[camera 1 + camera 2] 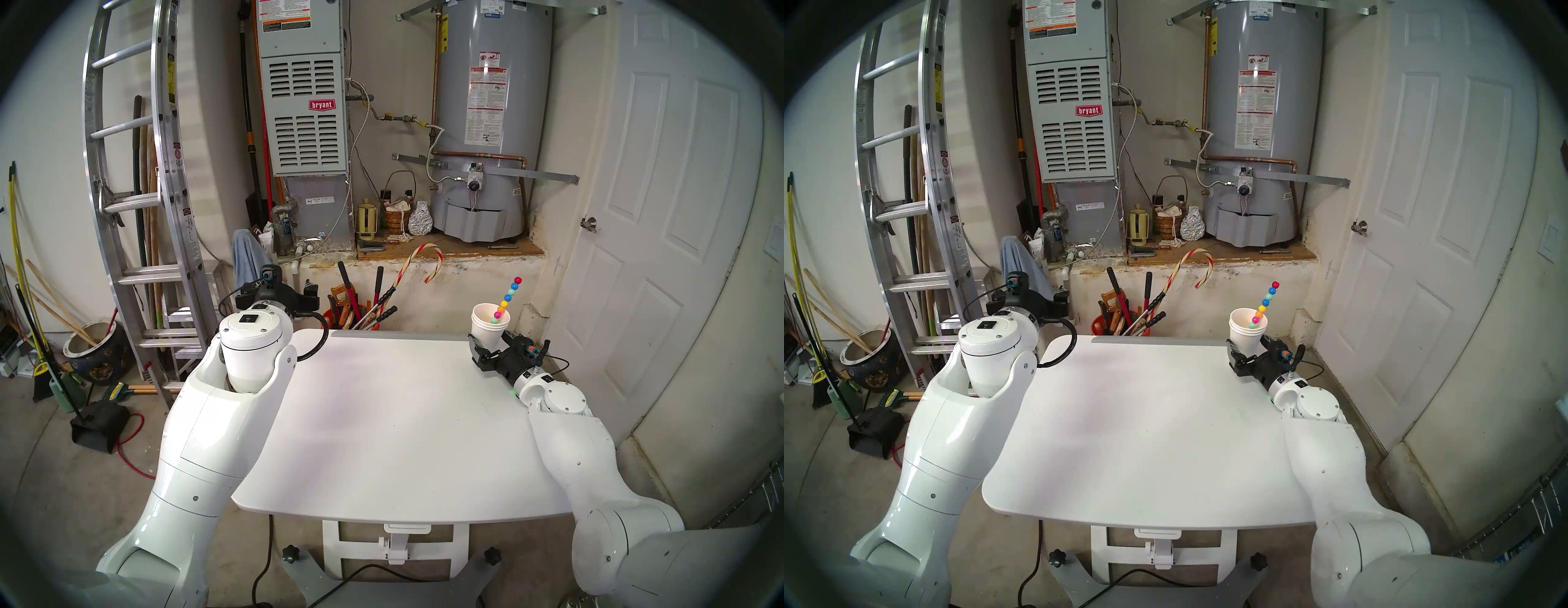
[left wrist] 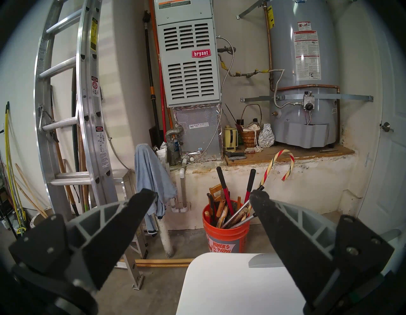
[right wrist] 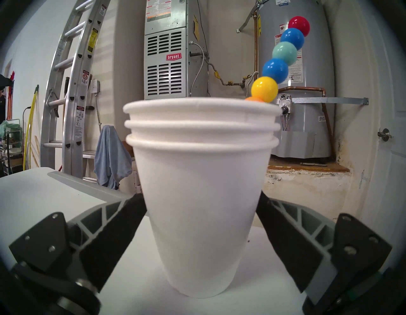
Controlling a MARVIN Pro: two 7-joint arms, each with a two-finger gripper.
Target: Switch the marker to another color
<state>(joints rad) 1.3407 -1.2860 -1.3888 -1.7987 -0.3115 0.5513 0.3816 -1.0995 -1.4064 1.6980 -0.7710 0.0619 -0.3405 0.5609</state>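
Observation:
The marker [image 1: 509, 297], a slim stick of round red, blue, teal, yellow, orange and pink segments, leans in a stack of white paper cups [image 1: 488, 333] at the table's far right corner. It also shows in the right wrist view [image 3: 283, 55], sticking out above the cups' [image 3: 202, 198] rim. My right gripper [image 1: 490, 344] is open with one finger on each side of the cups' lower half; its fingertips [image 3: 136, 209] are partly hidden behind them. My left gripper [image 1: 312, 295] is open and empty, held past the table's far left corner [image 2: 202, 195].
The white table [image 1: 382, 424] is bare in the middle. Behind its far edge stands an orange bucket [image 2: 226, 228] of tools with a red-and-white candy cane [image 1: 418, 263]. A ladder [image 1: 140, 191] leans at the left, and a door [image 1: 662, 212] is at the right.

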